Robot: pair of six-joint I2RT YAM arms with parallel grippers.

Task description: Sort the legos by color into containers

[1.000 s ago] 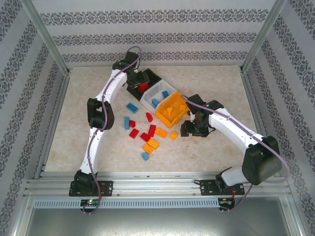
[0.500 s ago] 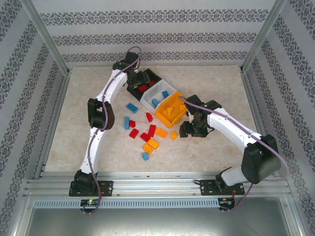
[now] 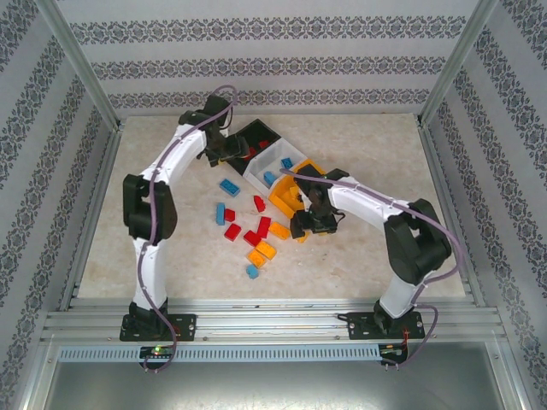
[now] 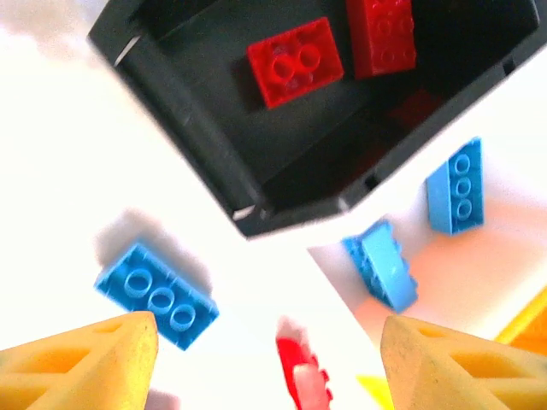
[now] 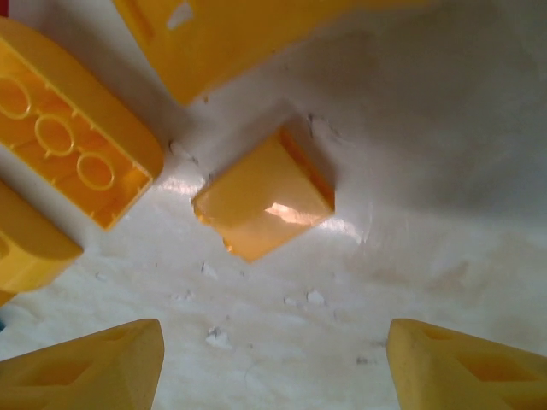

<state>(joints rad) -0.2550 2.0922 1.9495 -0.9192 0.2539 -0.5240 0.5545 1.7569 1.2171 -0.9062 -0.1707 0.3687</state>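
The containers stand in a diagonal row: a black bin with two red legos, a white bin with light blue legos, and an orange-yellow bin. My left gripper hangs open and empty beside the black bin's near corner, above a blue brick and a red one. My right gripper is open low over the table, a small orange brick just ahead of its fingers and a longer orange brick to the left.
Loose red, blue and orange legos lie scattered on the table in front of the bins, between the two arms. Metal frame posts and patterned walls ring the table. Bare tabletop lies to the far right and far left.
My left gripper has drawn back left from over the black bin, leaving a red brick inside. My right gripper has slid left toward the small orange brick. Both have opened a little wider.
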